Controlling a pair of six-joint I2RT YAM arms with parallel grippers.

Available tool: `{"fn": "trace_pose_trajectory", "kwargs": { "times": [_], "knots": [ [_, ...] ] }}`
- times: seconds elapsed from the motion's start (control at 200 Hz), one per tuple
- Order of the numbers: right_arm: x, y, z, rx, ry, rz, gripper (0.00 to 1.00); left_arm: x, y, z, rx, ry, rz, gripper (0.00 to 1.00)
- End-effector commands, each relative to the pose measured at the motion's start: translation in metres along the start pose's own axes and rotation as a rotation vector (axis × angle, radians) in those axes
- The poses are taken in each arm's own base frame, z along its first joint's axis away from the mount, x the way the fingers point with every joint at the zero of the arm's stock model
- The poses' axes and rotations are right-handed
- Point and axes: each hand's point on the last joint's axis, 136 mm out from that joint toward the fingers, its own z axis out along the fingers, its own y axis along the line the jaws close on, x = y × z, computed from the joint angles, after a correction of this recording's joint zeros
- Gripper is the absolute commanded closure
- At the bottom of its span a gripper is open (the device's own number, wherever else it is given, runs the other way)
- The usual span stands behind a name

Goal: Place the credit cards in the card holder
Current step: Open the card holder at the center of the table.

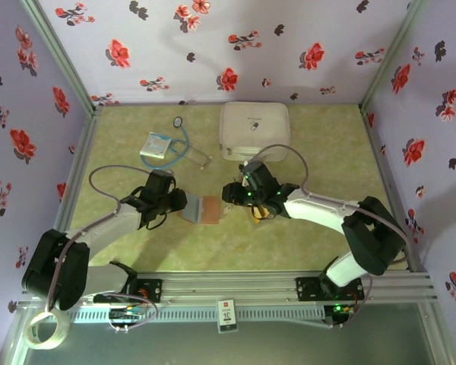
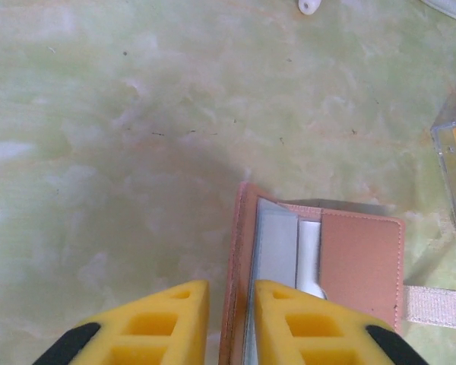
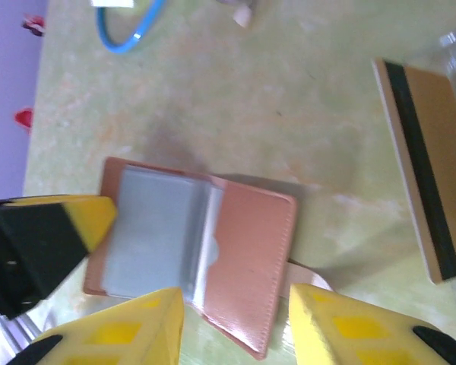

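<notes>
Open card holder (image 1: 205,207) on the table (image 1: 228,251), lying flat and inner face up between the two arms. We read its long axis as running left to right in the top view, with the fold line running near to far. The grey pockets (image 3: 148,228) lay on the half toward the left arm. The plain brown flap pointed toward the right arm, and a strap (image 2: 437,304) trailed from that end. The left pincer (image 2: 232,300) stood with its fingers almost together astride the outer edge of the pocketed half, and we judged it not yet clamped on that thin edge. The right pincer (image 3: 235,319) stood with its fingers apart over the near corner of the brown flap, holding nothing. A credit card (image 3: 444,144) with a dark stripe lay just beside the holder on the right arm's side, apparently in a clear case (image 2: 452,144), and not yet in any pocket. We saw three risks. A narrow hold could slip off the edge. A pull could drag the holder or fold it shut. The pocket mouths seemed to face the fold, so a card brought in off-axis would likely jam against the flap.
</notes>
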Motion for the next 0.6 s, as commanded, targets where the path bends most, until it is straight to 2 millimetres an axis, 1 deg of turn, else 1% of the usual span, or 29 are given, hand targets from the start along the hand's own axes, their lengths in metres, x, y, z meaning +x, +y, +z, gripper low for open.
{"fn": "trace_pose_trajectory", "kwargs": {
  "times": [0.0,0.075,0.12,0.175,0.26,0.295,0.355,0.41,0.595],
  "knots": [
    [0.0,0.012,0.0,0.003,0.016,-0.051,0.63,0.004,-0.002,0.001,0.006,0.012,0.001,0.77],
    [0.004,0.02,0.01,-0.01,0.043,-0.069,0.67,0.005,-0.002,0.002,0.006,0.012,0.002,0.77],
    [0.009,0.023,0.018,-0.014,0.059,-0.076,0.71,0.005,-0.001,0.002,0.002,0.012,0.004,0.77],
    [0.016,0.024,0.029,-0.015,0.081,-0.084,0.75,0.006,0.001,0.002,-0.006,0.011,0.003,0.76],
    [0.026,0.02,0.047,-0.01,0.111,-0.081,0.8,0.007,0.003,0.002,-0.016,0.011,0.003,0.76],
    [0.032,0.016,0.055,-0.006,0.128,-0.076,0.83,0.007,0.004,0.002,-0.017,0.01,0.005,0.76],
    [0.037,0.009,0.063,0.002,0.138,-0.067,0.86,0.009,0.006,0.002,-0.024,0.012,0.006,0.75],
    [0.044,0.0,0.07,0.014,0.15,-0.056,0.88,0.01,0.008,0.002,-0.029,0.012,0.009,0.75],
    [0.064,-0.027,0.084,0.051,0.18,-0.019,0.91,0.013,0.017,0.004,-0.053,0.001,0.007,0.7]
  ]
}}
